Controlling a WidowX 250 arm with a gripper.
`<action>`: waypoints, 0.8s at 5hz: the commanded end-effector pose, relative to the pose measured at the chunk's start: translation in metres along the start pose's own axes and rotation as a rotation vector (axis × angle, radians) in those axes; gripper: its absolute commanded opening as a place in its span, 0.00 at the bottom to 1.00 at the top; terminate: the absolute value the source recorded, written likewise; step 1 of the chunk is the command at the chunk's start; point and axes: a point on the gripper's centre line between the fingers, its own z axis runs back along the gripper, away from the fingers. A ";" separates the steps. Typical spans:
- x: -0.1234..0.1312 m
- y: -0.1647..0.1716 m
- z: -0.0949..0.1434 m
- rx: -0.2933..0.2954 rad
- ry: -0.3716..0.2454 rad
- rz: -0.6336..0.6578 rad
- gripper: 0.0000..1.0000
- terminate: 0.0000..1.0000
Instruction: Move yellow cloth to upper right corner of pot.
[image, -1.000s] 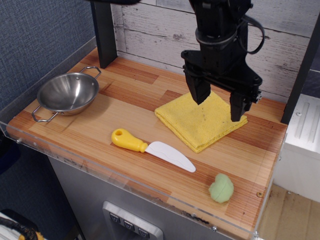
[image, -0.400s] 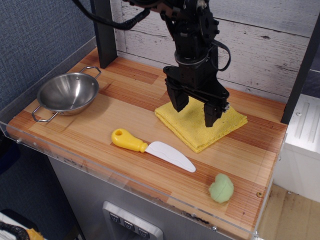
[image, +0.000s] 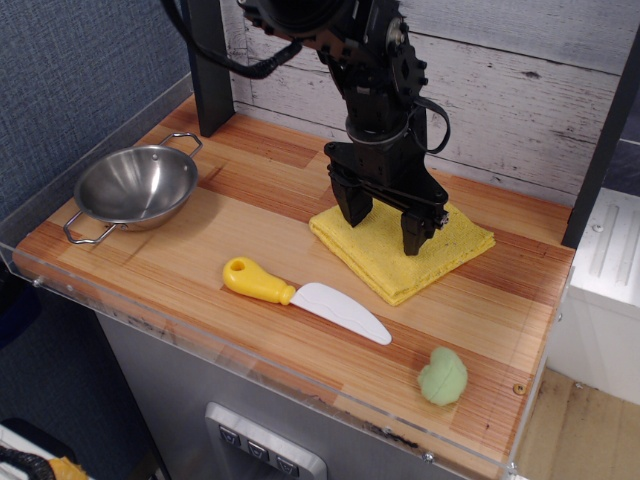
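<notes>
The yellow cloth (image: 430, 255) lies folded flat on the wooden table at the centre right. My gripper (image: 380, 226) is open and low over the cloth's left half, one fingertip near its left corner and the other over its middle. The fingertips are at or just above the cloth; I cannot tell whether they touch it. The steel pot (image: 133, 186) with two wire loop handles sits at the far left of the table, well apart from the cloth and gripper.
A white knife with a yellow handle (image: 305, 296) lies in front of the cloth. A pale green ball (image: 442, 377) sits near the front right edge. A black post (image: 208, 65) stands at the back left. A clear rim runs along the table's front.
My gripper has moved left and down from above the cloth's right part to low over its left half. It stays open. The cloth, pot, knife and ball have not moved.
</notes>
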 end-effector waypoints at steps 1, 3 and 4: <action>0.008 -0.001 -0.005 -0.041 0.002 0.013 1.00 0.00; -0.016 0.030 0.002 -0.036 0.062 0.058 1.00 0.00; -0.024 0.046 0.008 -0.002 0.062 0.088 1.00 0.00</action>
